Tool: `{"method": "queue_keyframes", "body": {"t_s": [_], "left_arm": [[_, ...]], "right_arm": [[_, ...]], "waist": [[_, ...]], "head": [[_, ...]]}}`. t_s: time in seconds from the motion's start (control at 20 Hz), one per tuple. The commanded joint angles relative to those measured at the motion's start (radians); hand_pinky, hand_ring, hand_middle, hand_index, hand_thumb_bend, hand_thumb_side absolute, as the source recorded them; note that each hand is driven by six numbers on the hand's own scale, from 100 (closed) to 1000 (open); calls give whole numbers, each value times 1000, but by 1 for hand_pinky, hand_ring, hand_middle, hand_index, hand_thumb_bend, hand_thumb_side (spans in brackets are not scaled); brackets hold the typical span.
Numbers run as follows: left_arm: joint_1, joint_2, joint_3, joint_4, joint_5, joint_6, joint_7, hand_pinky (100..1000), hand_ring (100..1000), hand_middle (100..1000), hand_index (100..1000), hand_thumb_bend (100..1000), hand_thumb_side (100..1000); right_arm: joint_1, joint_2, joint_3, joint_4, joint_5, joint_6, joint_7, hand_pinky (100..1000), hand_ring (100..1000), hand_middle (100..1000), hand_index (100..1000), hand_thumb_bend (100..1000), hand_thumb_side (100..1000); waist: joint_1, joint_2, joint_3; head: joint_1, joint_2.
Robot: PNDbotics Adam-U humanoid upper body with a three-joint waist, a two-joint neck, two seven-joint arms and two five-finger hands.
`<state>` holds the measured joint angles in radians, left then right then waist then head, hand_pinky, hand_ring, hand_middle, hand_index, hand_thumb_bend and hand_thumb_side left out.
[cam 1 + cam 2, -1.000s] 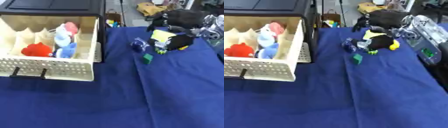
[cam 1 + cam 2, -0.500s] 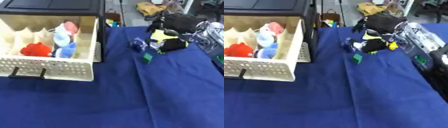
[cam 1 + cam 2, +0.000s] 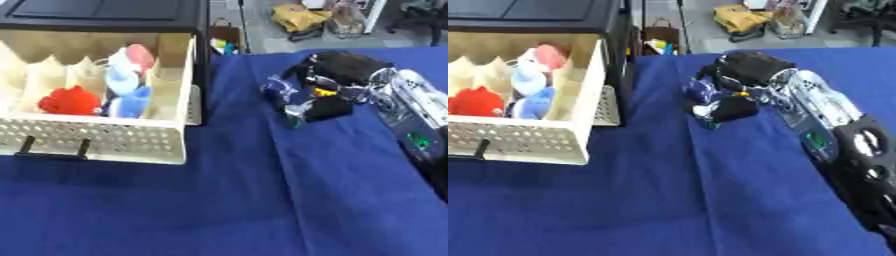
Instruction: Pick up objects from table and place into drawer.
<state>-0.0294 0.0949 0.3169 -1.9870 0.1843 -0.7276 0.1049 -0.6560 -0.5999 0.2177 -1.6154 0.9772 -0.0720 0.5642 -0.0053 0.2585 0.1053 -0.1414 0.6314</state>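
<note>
Black right hand point(image 3: 745, 70) over toys point(image 3: 715, 105)

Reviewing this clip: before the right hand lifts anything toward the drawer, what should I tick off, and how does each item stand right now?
1. Drawer pulled out and open on top: ok.
2. Free room in the drawer: ok; the red toy and blue toy sit in the middle and right, while the left compartments look unfilled.
3. Right hand on the pile of small items: ok, it covers them from above.
4. Item held by the fingers: cannot tell; the dark hand hides them.
5. Path across the blue cloth to the drawer free of obstacles: ok.
6. Left hand out of the way: cannot tell; not in view.
</note>
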Motion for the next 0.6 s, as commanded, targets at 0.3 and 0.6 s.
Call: {"method": "queue_keyframes", "body": {"t_s": [0.3,0.6], "left_arm": [[-12,4,1,-13,-6,5,0,655,643,801,858,312,1000],[-15,2,1,-13,-9,7,1,654,643,802,860,309,1000]], "right_arm": [[29,65,-97,4,78,65,3,731,858,490,893,654,906],[39,91,-122,-8,87,78,48,740,867,490,888,552,703]], "waist": [[-2,-10,-5],[-2,-8,-7]], "head": [[1,-9],[0,-9]]}}
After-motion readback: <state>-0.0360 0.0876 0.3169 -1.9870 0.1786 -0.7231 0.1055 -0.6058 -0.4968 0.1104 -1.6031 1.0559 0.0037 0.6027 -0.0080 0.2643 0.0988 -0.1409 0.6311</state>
